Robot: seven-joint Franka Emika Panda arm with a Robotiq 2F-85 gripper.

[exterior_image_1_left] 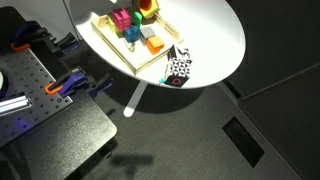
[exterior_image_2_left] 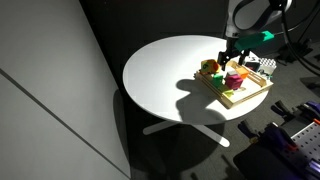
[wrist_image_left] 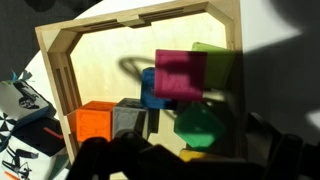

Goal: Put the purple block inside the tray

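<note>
dim room | spotlit table (exterior_image_2_left: 165, 70) w/ hard shadows | wrist blurry

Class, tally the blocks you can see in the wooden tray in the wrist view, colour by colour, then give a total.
Purple block: 1
Orange block: 1
Grey block: 1
Blue block: 1
Green: 2, light green block and dark green block
Yellow block, mostly hidden: 1
Total: 7

Small magenta-purple block (wrist_image_left: 180, 75), cube-shaped, inside the tray (wrist_image_left: 57, 80), crowded among other coloured blocks near its middle, tray shallow, rectangular, light wood, thin raised rim, pale base
</note>
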